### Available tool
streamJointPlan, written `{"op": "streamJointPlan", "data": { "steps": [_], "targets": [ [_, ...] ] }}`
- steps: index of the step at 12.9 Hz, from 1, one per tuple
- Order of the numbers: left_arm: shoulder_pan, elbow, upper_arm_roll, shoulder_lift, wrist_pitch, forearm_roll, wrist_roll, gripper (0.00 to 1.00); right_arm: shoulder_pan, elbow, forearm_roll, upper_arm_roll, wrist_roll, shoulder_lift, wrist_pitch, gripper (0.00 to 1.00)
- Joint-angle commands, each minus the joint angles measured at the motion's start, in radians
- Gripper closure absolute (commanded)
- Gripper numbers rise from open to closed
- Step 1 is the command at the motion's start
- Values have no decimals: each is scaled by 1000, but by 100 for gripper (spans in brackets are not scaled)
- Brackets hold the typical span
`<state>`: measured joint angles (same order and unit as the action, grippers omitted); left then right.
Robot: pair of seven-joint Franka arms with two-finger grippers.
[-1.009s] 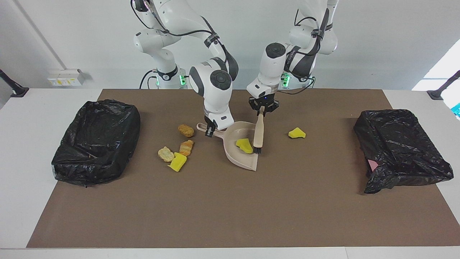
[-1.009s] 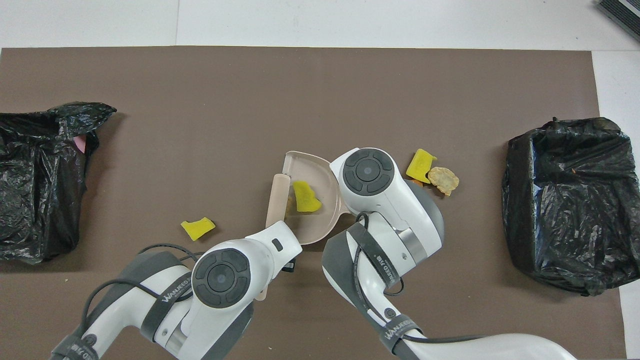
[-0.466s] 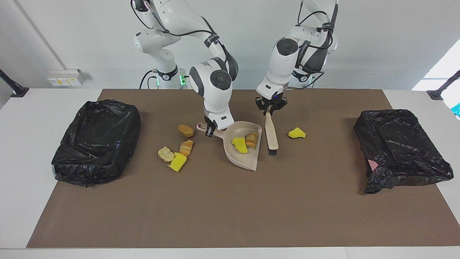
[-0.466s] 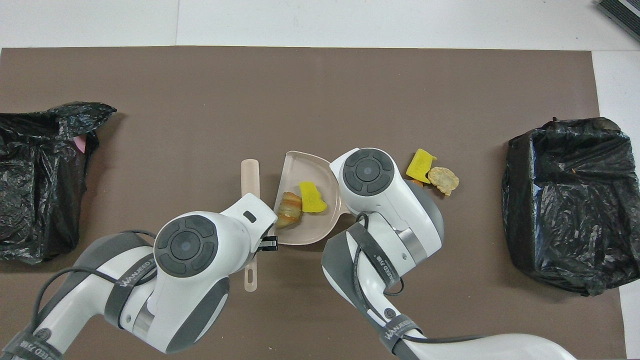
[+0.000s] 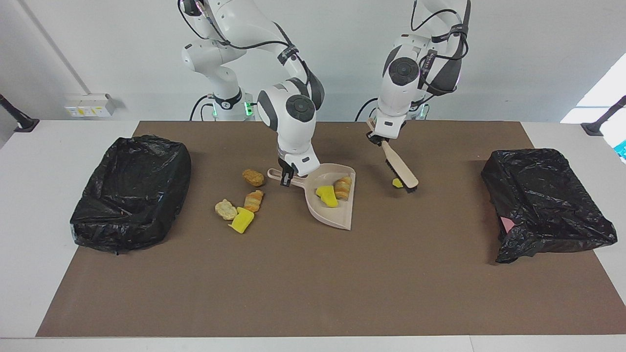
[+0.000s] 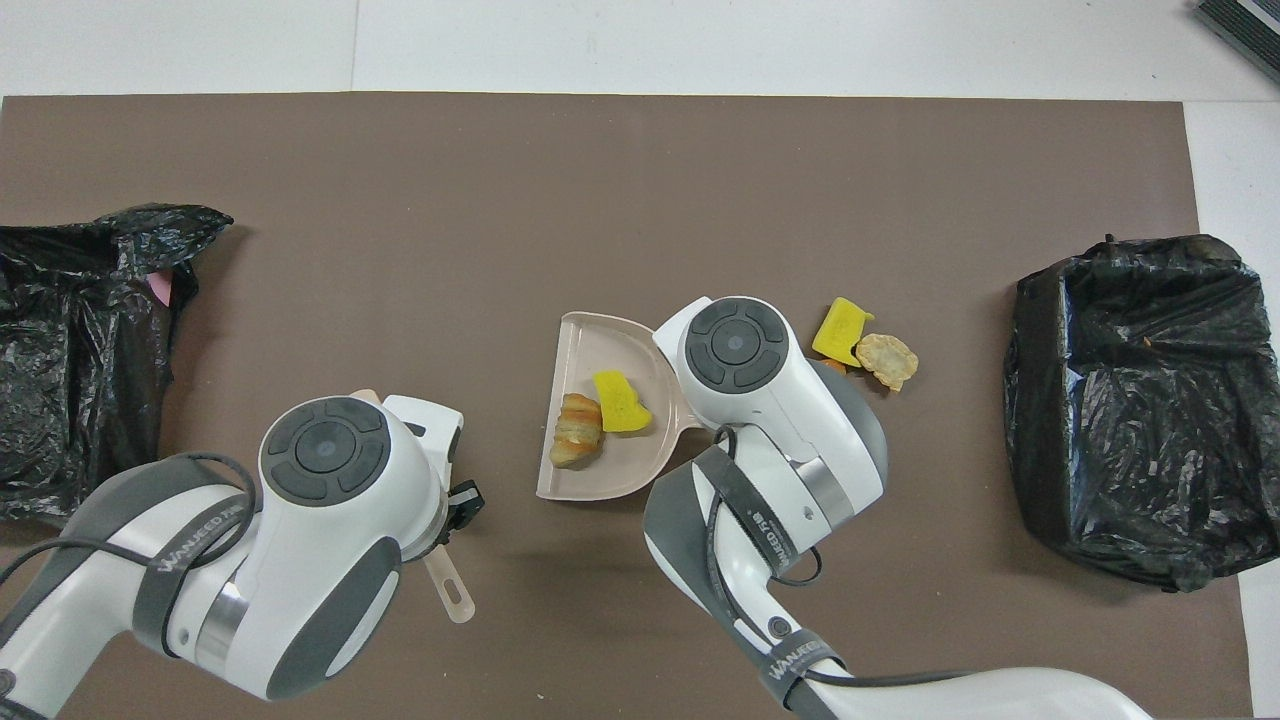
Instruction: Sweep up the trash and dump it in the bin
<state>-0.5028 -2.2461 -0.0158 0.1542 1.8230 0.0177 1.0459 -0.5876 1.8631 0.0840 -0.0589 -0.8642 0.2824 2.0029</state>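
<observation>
On the brown mat [image 5: 313,274], near the middle of the table, I see the dustpan [image 5: 328,215] lying flat. My right gripper [image 5: 286,177] is closed tight on the dustpan handle [image 5: 279,174]. Two pieces of trash lie inside the pan: a yellow wedge [image 5: 326,196] and, touching it, a tan bread lump [image 5: 343,188].

My left gripper [image 5: 377,138] is clamped on the brush [image 5: 401,168], partway along its handle. The brush is tilted, with the bristles lifted above the mat, toward the left arm's end of the table from the dustpan. Just beside the bristles there is one more yellow wedge [image 5: 397,183]; the brush covers most of it. In the overhead view the left arm covers this wedge fully.

Four other pieces lie on the mat toward the right arm's end from the dustpan. A brown lump [image 5: 253,177] is near the pan handle. A small group lies farther from the robots: an orange lump [image 5: 254,200], a pale lump [image 5: 225,209] and a yellow wedge [image 5: 242,221], close together.

One bin with black bag [image 5: 132,193] stands at the right arm's end of the table, another black bin [image 5: 545,203] at the left arm's end. Both are well apart from the trash.
</observation>
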Motion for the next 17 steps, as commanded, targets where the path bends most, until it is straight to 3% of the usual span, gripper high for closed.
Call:
{"op": "streamJointPlan", "data": {
  "steps": [1, 3, 6, 9, 12, 15, 17],
  "targets": [
    [88, -96, -6, 83, -28, -25, 121, 100, -3, 22, 11, 2, -65, -15, 20, 100],
    [92, -232, -7, 180, 45, -25, 106, 100, -3, 22, 11, 2, -64, -15, 22, 100],
    [81, -320, -10, 194, 207, -18, -36, 100, -3, 39, 10, 2, -64, -17, 34, 100],
    [54, -328, -10, 128, 369, 16, -223, 100, -3, 39, 10, 2, -53, -19, 34, 100],
    [17, -317, -12, 85, 487, 137, -470, 100, -3, 39, 10, 2, -53, -19, 30, 100],
    [-118, -294, -13, 1, 625, 137, -500, 100, 3, 37, 10, 1, -53, -19, 19, 100],
    [-192, -235, -13, -47, 651, 148, -500, 100, 3, 37, 10, 1, -53, -19, 17, 100]
  ]
}}
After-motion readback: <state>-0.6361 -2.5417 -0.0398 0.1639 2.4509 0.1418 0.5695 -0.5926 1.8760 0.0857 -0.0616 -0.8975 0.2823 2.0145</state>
